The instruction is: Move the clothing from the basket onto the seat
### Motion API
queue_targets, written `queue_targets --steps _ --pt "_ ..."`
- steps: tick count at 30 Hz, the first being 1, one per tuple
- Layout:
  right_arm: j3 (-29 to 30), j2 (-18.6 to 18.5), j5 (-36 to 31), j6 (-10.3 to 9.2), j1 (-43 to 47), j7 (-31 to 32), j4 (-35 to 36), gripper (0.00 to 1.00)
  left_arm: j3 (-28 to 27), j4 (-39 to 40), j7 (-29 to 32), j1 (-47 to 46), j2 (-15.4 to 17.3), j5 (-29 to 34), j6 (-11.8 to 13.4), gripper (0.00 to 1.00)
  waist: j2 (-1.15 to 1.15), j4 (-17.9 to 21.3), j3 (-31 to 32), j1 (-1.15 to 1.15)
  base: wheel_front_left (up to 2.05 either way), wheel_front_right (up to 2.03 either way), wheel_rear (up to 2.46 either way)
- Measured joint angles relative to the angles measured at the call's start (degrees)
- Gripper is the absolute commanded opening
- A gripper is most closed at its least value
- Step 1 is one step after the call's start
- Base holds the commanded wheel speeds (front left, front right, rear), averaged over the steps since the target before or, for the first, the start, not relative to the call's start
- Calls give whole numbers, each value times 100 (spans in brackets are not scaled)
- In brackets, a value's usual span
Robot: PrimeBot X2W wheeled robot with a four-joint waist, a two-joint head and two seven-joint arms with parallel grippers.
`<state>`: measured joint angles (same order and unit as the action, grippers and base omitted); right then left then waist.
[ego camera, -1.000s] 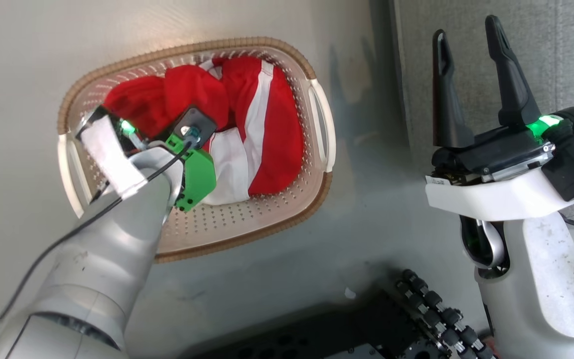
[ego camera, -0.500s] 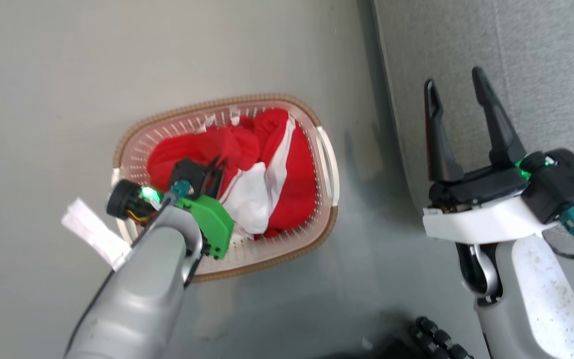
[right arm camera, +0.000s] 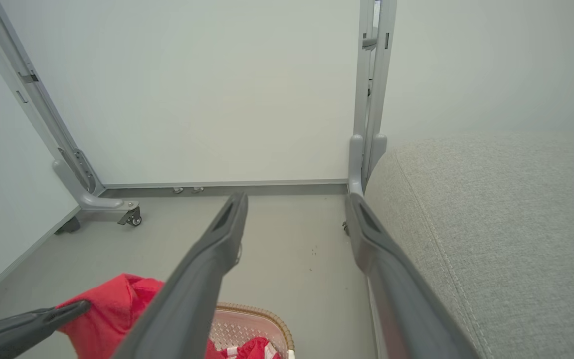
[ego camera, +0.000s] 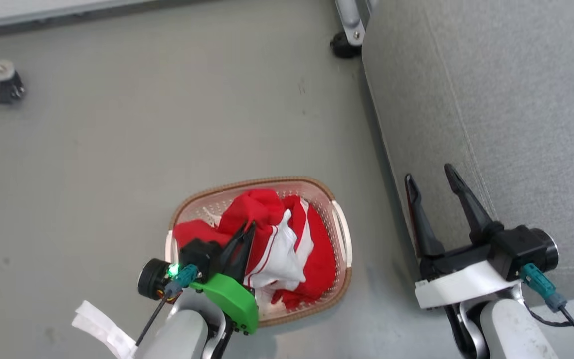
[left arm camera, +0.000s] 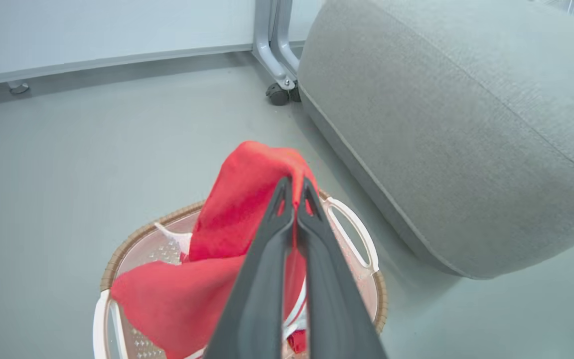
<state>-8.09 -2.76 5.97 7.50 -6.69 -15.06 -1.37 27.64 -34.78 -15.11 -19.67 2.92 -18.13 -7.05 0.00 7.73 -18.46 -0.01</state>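
Left claw [left arm camera: 294,185] is pinched tight on the clothing [left arm camera: 227,199], hanging below it over the basket [ego camera: 345,239]; the seat [left arm camera: 441,124] sits right of it. The small pinch might slip and drop it

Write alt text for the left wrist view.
The left gripper is shut on a peak of red clothing, which rises out of the basket below it. The large grey seat stands at the view's right, on the grey floor.
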Motion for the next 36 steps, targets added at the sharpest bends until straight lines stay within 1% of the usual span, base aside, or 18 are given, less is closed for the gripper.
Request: queue_targets --steps 11,18,22,29,36 --pt "-111 -1 -8 0 513 0 -146 100 -25 1304 -1 505 -12 42 0 0 0 -270 1268 0 0 0 0" --pt "-172 -2 4 0 660 0 -174 100 -38 1985 -1 524 -12 71 81 0 0 -392 1753 0 0 0 0" --pt "-204 -2 80 0 711 0 -172 100 -5 2201 -1 504 -12 67 159 0 0 -385 1920 0 0 0 0" --pt "-343 -2 164 0 790 0 -153 100 178 2340 -1 280 -12 33 303 0 0 -277 2052 0 0 0 0" --pt "-646 -4 352 -1 789 0 -80 100 315 2530 -1 129 -13 -19 534 0 0 -219 2060 0 0 0 0"
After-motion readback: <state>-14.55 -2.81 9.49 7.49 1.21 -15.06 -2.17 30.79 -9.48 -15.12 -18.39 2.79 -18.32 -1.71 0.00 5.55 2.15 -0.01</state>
